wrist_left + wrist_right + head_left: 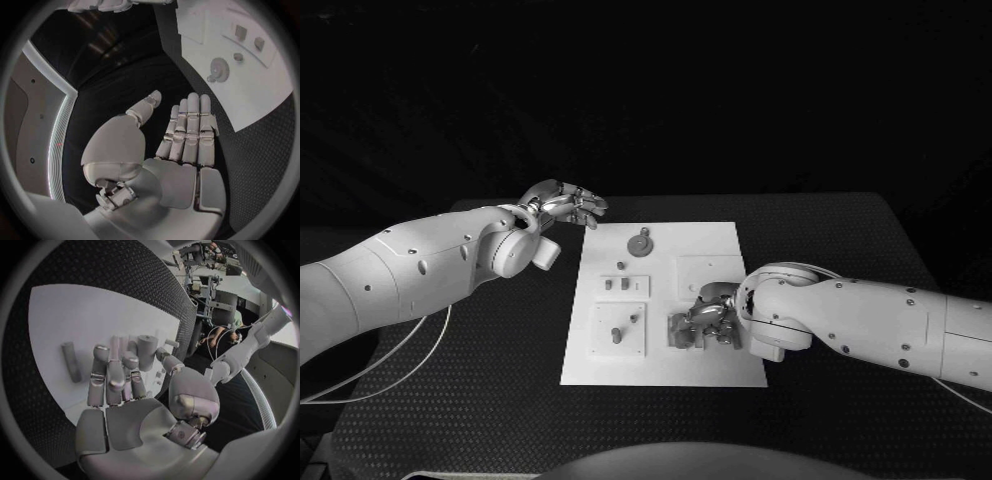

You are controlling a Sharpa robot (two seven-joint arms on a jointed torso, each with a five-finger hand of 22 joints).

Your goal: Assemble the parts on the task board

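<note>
Right hand over the task board's near right part, left hand off its far left corner.
The right hand (707, 325) pinches a small grey cylinder part (147, 352) above the white task board (718, 372). The left hand (564, 204), fingers straight and together, grasps nothing, just beyond the board's far left corner.

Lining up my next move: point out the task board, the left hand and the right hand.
task board (711, 240), head view, bare far corner.
left hand (564, 205), head view, palm.
right hand (705, 322), head view, middle of fingers.
</note>
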